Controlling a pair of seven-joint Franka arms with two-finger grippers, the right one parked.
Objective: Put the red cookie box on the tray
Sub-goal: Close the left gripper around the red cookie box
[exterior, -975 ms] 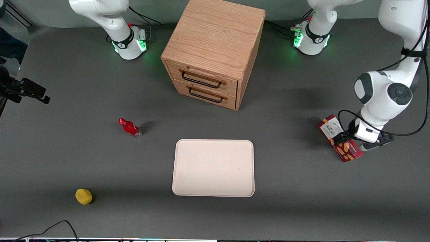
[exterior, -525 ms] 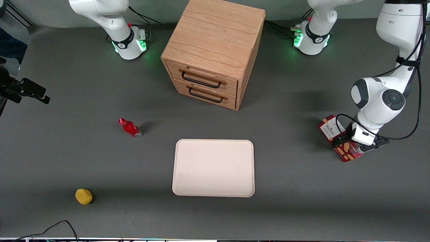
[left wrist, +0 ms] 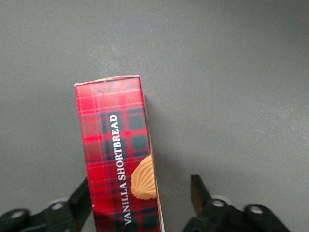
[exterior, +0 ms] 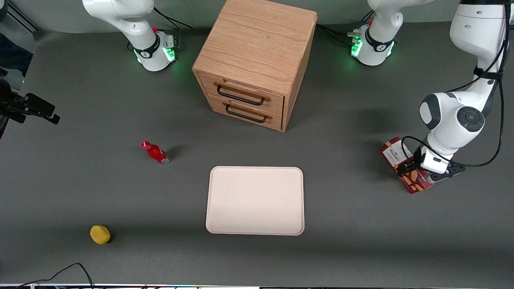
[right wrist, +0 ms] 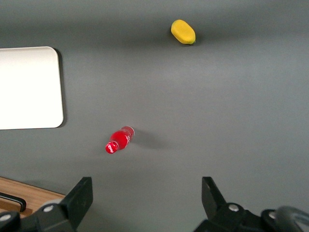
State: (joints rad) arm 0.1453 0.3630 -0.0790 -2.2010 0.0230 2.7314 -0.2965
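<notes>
The red cookie box (exterior: 404,169) stands on its long narrow edge on the grey table toward the working arm's end, its white label end pointing away from the front camera. My left gripper (exterior: 417,171) is down over the box's middle. In the left wrist view the gripper (left wrist: 140,195) is open and straddles the box (left wrist: 116,130). One finger (left wrist: 81,198) is against the tartan side. The other finger (left wrist: 197,192) stands apart from the box edge with bare table between. The cream-white tray (exterior: 255,200) lies empty at the table's middle, well away from the box.
A wooden two-drawer cabinet (exterior: 255,60) stands farther from the front camera than the tray. A small red bottle (exterior: 156,153) and a yellow lump (exterior: 100,234) sit toward the parked arm's end. A black cable (exterior: 72,269) loops at the front edge.
The left arm moved in and came down over the box between the oldest frame and the middle one. It has hardly moved since, and the box has stayed put.
</notes>
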